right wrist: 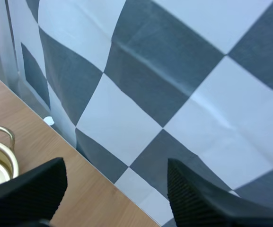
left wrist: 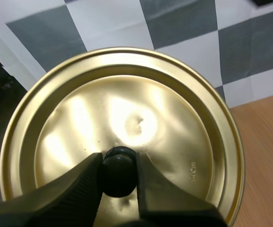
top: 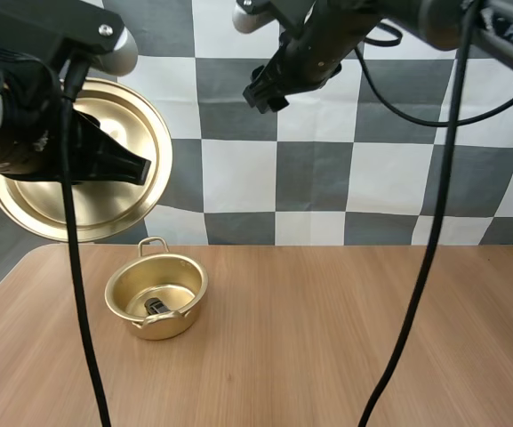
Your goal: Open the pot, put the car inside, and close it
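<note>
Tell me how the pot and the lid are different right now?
The pot sits on the table; the lid hangs in the air, its black knob pinched by the left gripper. The pot stands upright and open; the lid is tipped on its edge. The pot is deep, with the car inside; the lid is a shallow disc. Both are shiny gold.
</note>
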`<state>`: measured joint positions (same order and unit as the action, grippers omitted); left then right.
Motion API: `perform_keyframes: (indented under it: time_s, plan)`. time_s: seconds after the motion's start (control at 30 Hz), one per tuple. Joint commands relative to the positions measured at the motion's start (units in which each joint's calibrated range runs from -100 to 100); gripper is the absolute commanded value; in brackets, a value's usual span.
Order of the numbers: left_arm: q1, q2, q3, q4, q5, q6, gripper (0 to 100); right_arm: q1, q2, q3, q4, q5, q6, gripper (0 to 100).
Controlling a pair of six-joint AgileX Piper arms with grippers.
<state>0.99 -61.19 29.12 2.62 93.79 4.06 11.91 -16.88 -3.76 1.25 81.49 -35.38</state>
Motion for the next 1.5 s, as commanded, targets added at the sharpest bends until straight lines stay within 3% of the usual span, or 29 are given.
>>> perform_keyframes:
  time_s: [0.0,0.33,0.53,1.47]
  plan:
    - [-0.05,6.83,-0.04,-0.11,-1.78,0.09,0,0.01,-25.26,-0.03,0.11,1.38,-0.02,100]
    - [-0.05,21.89,-0.04,-0.63,-5.51,0.09,0,0.01,-38.36,-0.03,-1.25,12.05,1.6,100]
    - [-0.05,28.16,-0.04,-3.13,-5.84,0.86,0,-0.98,-38.91,-0.03,-3.02,15.41,2.13,100]
    - [-0.05,52.99,0.1,-2.62,-12.44,0.95,0,-1.05,-40.44,-0.03,-3.02,16.93,2.95,100]
